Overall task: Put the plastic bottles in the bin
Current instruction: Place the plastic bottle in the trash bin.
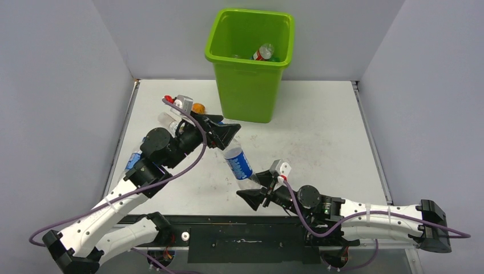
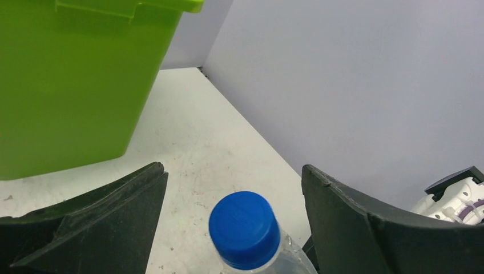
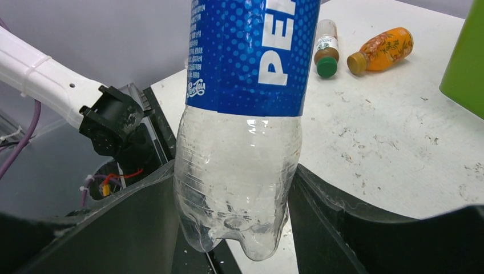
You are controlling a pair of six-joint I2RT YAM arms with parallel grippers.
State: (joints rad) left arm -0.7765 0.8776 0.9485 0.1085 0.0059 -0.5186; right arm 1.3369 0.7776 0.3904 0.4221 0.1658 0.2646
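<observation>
White table (image 1: 319, 131): fills the top view, arm bases along its near edge.

Lime-green bin (image 1: 249, 85): stands upright at the far middle of the table. Holds a red-labelled bottle (image 1: 263, 52) against its right inner wall, visible from above only. Appears to the left wrist camera as one outer side wall and to the right wrist camera as a green sliver at the frame's edge.

Left gripper (image 1: 233, 137): hovers near the bin's near-left corner. Released, jaws spread wide either side of the bottle's top, touching nothing, as seen by the left wrist camera.

Right gripper (image 3: 233, 177): sits at the near middle, clamped on the bottle's clear ribbed base, one finger pressed to each side. Grip seen from its own wrist camera and from above.

Pepsi bottle (image 1: 238, 164): hangs raised between the two grippers, outside the bin and apart from it. Long axis slants from the base at the right gripper toward the far left, top end at the left gripper.

Orange bottle (image 3: 382, 48) and green-capped bottle (image 3: 326, 48): lie on their sides near each other on the table, partly hidden behind the left arm from above.

Blue cap (image 2: 244, 228): tops the Pepsi bottle, centred between the open jaws.
</observation>
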